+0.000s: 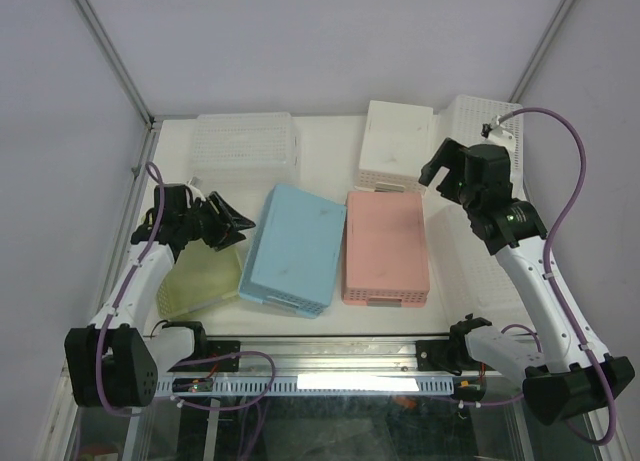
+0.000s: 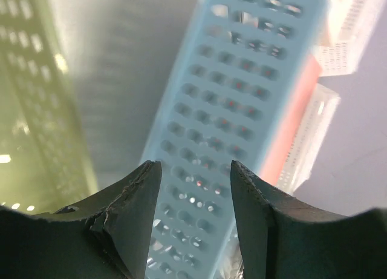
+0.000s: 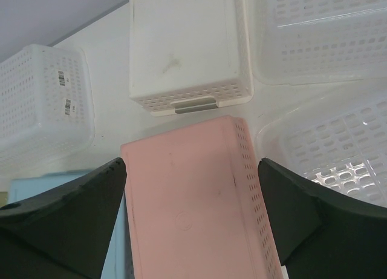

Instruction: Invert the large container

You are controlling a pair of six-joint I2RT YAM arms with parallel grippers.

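Note:
The large container [image 1: 290, 246] is light blue with perforated sides and lies bottom up in the middle of the table. My left gripper [image 1: 232, 226] is at its left edge, jaws open with nothing between them. In the left wrist view the container's perforated side [image 2: 242, 109] runs just beyond that gripper [image 2: 196, 194]. My right gripper [image 1: 445, 173] hangs wide open above the back right, holding nothing. In the right wrist view that gripper [image 3: 192, 164] looks down on a pink container [image 3: 193, 212].
The pink container [image 1: 385, 246] lies bottom up right of the blue one. A white container [image 1: 395, 146] lies bottom up behind it. Clear baskets stand at the back left [image 1: 245, 146], back right [image 1: 485, 121] and right [image 1: 480, 271]. A yellow-green container [image 1: 200, 276] sits at the left.

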